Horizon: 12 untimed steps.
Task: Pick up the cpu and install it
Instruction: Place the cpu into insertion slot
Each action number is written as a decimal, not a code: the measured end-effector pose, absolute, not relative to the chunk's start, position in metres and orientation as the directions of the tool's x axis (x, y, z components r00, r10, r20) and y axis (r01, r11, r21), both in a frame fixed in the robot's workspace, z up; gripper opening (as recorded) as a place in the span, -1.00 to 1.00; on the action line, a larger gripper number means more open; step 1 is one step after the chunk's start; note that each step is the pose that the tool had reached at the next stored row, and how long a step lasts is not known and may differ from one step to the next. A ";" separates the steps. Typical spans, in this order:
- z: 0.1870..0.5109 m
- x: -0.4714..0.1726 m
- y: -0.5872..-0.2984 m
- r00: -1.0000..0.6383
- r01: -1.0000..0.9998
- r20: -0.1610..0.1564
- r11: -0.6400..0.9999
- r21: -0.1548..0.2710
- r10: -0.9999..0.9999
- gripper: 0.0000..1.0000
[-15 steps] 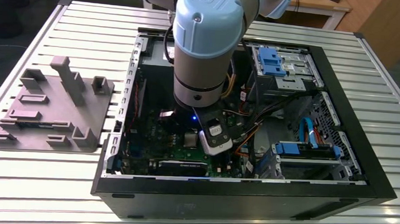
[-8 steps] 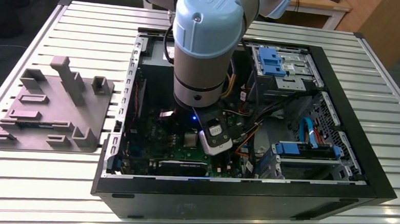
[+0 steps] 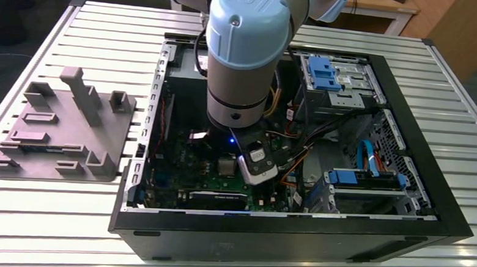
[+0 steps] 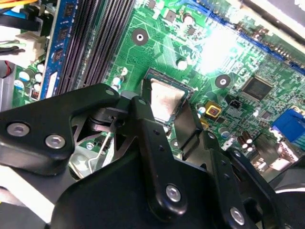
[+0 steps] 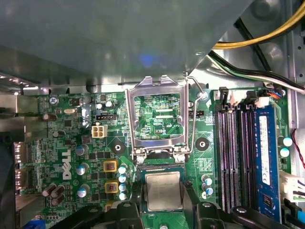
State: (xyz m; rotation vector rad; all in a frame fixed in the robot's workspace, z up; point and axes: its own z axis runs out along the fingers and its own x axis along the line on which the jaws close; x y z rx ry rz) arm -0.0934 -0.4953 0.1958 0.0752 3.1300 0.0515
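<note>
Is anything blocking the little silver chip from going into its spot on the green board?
No, nothing I can see. The cpu is right over its spot on the green board, and the silvery socket frame is flipped open beside it, out of the way.

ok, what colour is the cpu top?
The cpu top is pale silver-grey metal. It shows best in the first wrist view.

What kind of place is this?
Probably a robot lab or workshop for building computers: a robot arm reaches into an open computer case on a slatted metal table, over its green circuit board.
</note>
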 end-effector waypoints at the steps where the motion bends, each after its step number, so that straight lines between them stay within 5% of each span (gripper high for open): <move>1: 0.196 -0.093 -0.495 -0.999 0.037 -0.010 0.999 0.033 0.037 -0.07; 12: 0.192 -0.093 -0.495 -1.000 0.009 -0.009 0.999 0.033 0.009 -0.07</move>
